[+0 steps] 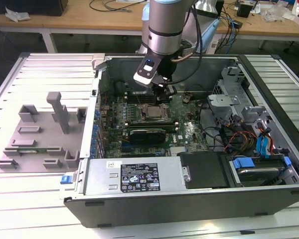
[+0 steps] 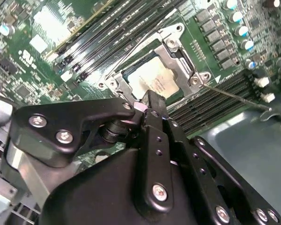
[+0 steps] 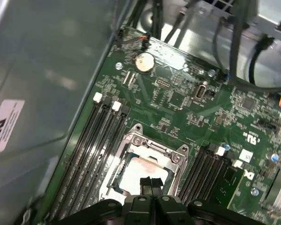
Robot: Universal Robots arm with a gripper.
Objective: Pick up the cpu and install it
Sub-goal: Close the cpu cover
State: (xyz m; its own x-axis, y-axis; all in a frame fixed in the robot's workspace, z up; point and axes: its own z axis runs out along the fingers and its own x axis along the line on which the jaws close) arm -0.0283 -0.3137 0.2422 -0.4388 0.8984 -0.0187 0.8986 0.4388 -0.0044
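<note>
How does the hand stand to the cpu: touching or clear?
Cannot tell. In the first wrist view the hand overlaps the edge of the cpu lying in its socket; neither contact nor gap shows plainly.

An electronics lab: open computer case (image 1: 189,201) on a slatted metal table (image 1: 45,67), cable-strewn wooden workbenches (image 1: 79,17) behind.

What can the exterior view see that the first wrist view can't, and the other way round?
The exterior view takes in the whole open computer case, the grey tray with plastic blocks beside it on the exterior view's left, and the robot arm over the case. The first wrist view, from up close, brings out a round silver battery and the white-tipped memory slots. Both share the green motherboard, the cpu lying in its metal-framed socket, and the gripper close by it, jaws shut.
</note>
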